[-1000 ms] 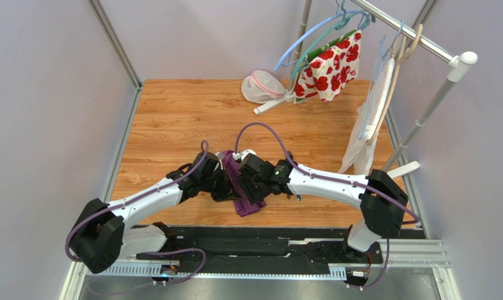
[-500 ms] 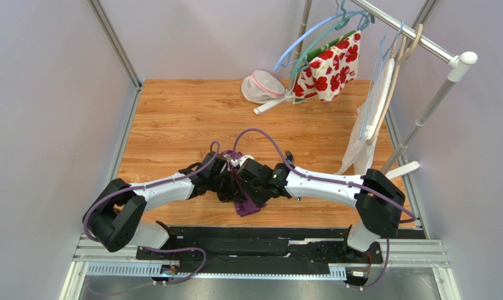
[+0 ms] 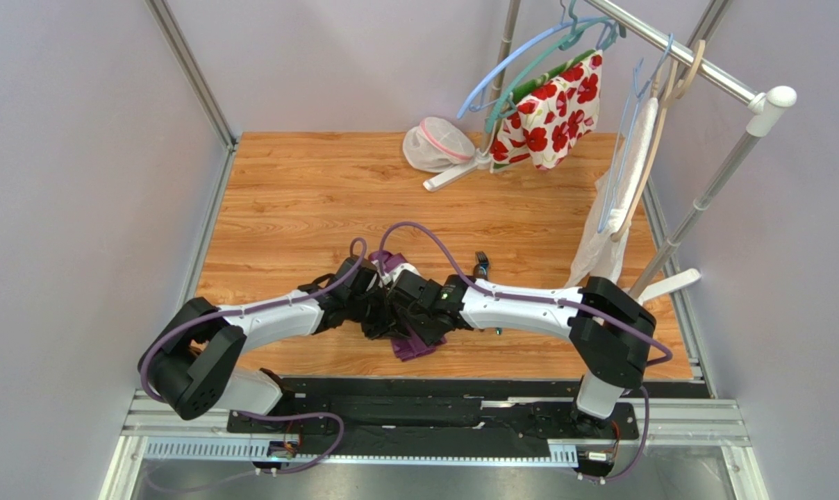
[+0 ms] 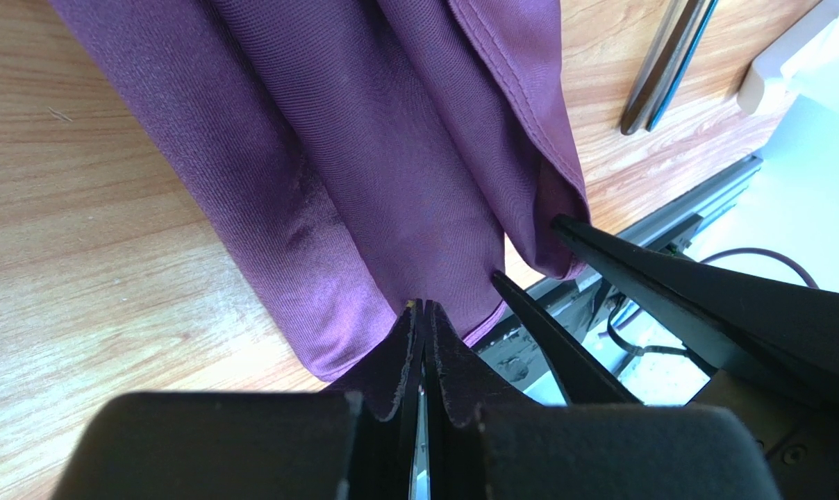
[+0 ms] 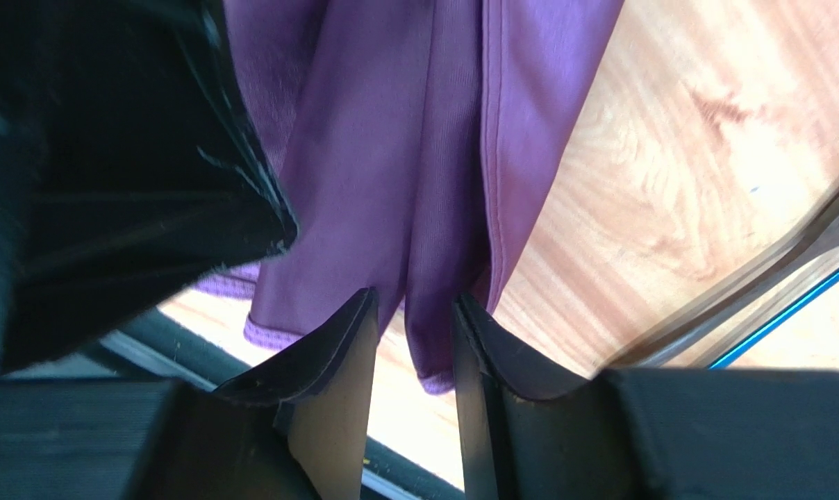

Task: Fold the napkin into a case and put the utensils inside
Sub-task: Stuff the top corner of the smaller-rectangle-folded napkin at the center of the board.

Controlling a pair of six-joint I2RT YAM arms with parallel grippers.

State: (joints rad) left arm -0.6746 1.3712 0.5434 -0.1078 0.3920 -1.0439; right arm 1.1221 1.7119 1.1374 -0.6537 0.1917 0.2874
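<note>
Folding step; the soft dark purple cloth napkin (image 4: 372, 156) is near the wooden table's (image 3: 288, 198) front; left gripper (image 4: 424, 313) pinches its edge; right gripper (image 5: 413, 313), half spread, stands around a fold and likely must squeeze next.

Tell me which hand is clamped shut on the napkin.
The left hand, its fingers pressed together on the napkin edge. The right hand has its fingers standing apart, with a fold of cloth between them.

Lab test cell: alu frame (image 3: 192, 73), plain walls (image 3: 79, 156), clothes rail (image 3: 695, 57).
</note>
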